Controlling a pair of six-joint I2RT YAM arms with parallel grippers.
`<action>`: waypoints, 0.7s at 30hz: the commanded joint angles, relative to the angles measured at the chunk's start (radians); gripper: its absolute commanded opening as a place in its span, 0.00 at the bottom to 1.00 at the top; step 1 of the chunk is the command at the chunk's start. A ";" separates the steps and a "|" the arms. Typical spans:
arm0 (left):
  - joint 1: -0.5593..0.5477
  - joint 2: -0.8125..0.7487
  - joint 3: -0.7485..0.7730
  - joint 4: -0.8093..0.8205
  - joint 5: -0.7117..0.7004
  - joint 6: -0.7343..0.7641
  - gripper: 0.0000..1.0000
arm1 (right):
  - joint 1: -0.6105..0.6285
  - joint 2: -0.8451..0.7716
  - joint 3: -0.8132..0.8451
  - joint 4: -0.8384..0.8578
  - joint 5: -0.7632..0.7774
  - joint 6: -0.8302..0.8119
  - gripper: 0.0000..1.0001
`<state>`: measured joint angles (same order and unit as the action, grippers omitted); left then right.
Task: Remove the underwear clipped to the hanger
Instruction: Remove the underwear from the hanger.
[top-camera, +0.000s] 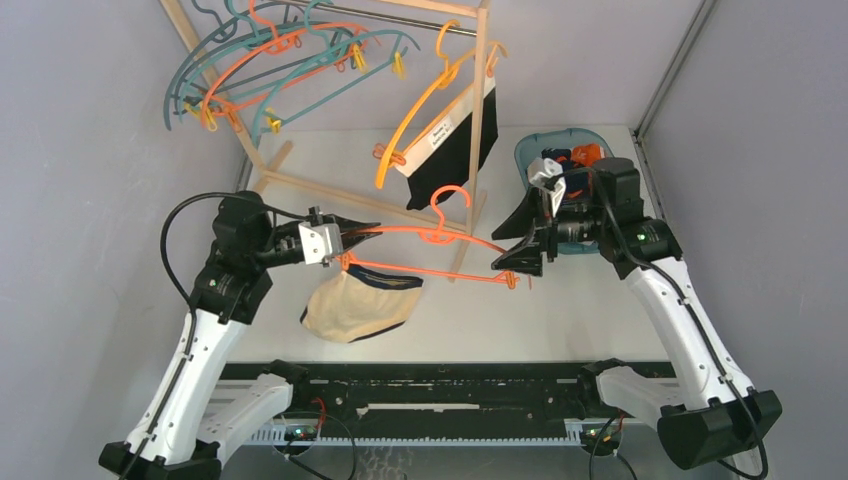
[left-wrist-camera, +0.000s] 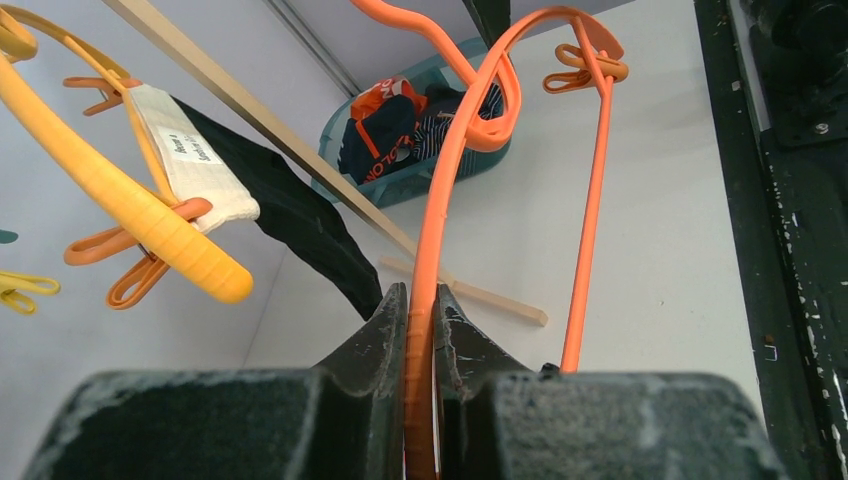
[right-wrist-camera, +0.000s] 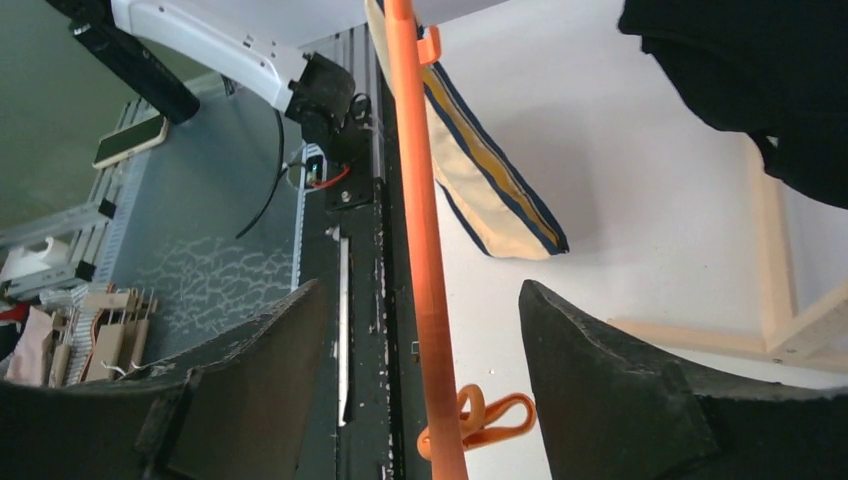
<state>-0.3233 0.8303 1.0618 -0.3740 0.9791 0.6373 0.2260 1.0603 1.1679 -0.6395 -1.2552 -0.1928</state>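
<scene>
An orange hanger is held level above the table. My left gripper is shut on its left end; the left wrist view shows the jaws clamped on the orange arm. A beige underwear with navy trim hangs from the hanger's left clip and also shows in the right wrist view. My right gripper is open around the hanger's right end, with the orange bar between the jaws, untouched. The right clip is empty.
A wooden rack at the back carries a yellow hanger with black underwear with a white waistband, plus several empty teal and orange hangers. A teal basket at the back right holds removed underwear.
</scene>
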 joint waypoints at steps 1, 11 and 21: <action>-0.013 -0.004 -0.015 0.059 0.019 -0.024 0.00 | 0.067 0.017 0.058 -0.017 0.082 -0.070 0.66; -0.026 0.005 -0.038 0.060 0.003 -0.029 0.00 | 0.169 0.077 0.118 -0.036 0.147 -0.111 0.32; -0.028 0.007 -0.037 0.057 -0.017 -0.071 0.02 | 0.168 0.060 0.142 -0.071 0.234 -0.227 0.00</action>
<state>-0.3450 0.8440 1.0298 -0.3603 0.9676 0.6121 0.3897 1.1431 1.2621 -0.7036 -1.0924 -0.3283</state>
